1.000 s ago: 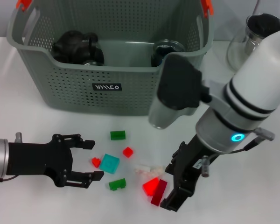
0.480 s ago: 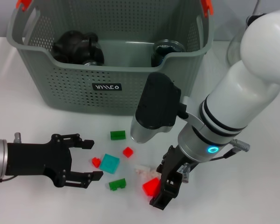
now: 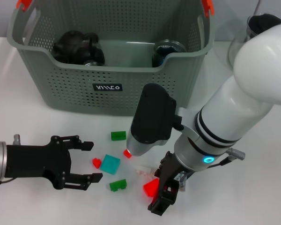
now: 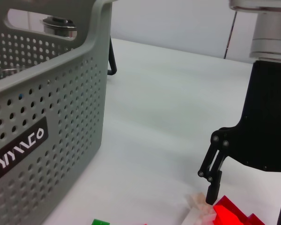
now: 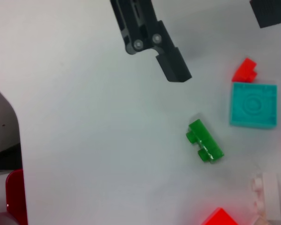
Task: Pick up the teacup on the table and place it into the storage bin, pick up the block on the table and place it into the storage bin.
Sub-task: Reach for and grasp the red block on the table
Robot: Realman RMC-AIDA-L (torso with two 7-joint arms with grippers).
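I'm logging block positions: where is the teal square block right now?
In the head view the teal square block lies flat on the table in front of the storage bin, just right of the left gripper, beside a small red block.

Head camera high, looking down on table, left wrist camera low beside storage bin — right wrist camera overhead, close — all sharing scattered blocks.

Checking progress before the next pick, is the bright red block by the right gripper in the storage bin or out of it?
Out. The bright red block lies on the white table in front of the storage bin, beside the right gripper.
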